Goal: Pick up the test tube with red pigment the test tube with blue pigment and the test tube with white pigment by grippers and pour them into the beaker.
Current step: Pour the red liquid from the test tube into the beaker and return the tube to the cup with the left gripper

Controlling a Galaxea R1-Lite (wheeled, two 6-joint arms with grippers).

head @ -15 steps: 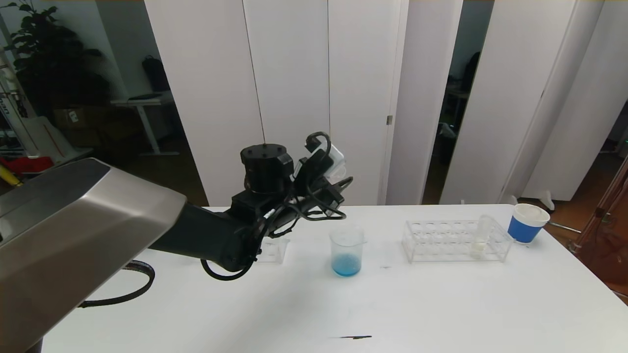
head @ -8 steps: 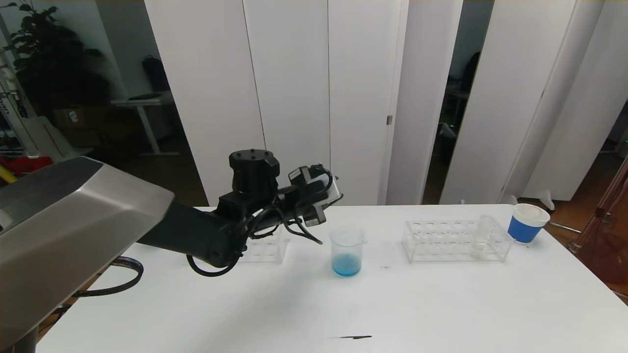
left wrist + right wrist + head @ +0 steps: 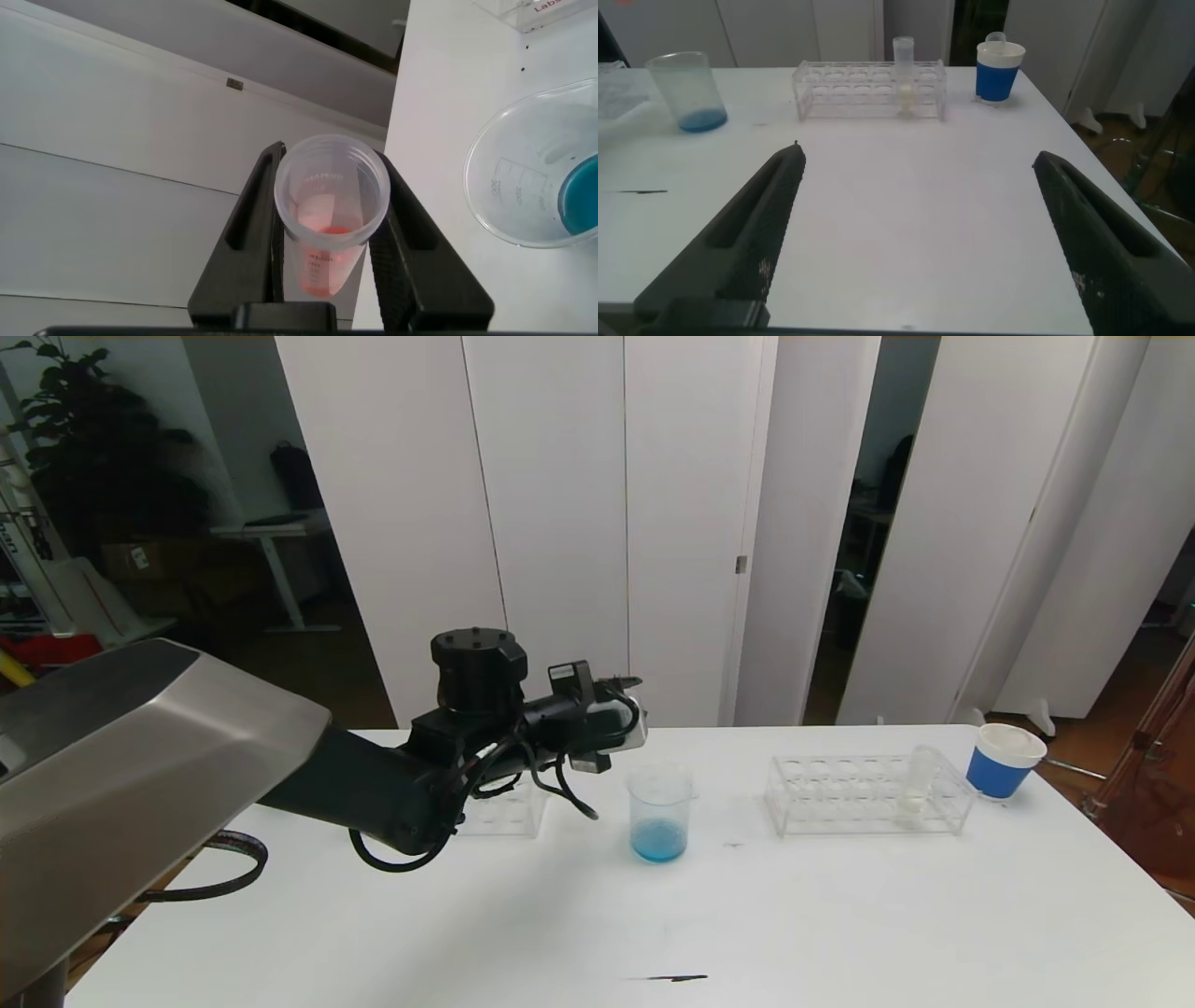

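Left gripper [image 3: 327,233] is clenched on a clear tube with orange-red pigment [image 3: 327,210] in its tip, held roughly level just left of the beaker [image 3: 660,812] and above the table [image 3: 840,915]. The beaker stands mid-table with blue pigment in its bottom. The test tube with white pigment [image 3: 917,789] stands upright in the clear rack [image 3: 864,793], near a blue-banded paper cup [image 3: 1001,762]. Right gripper [image 3: 924,233] hangs low over the near table, fingers spread, holding nothing.
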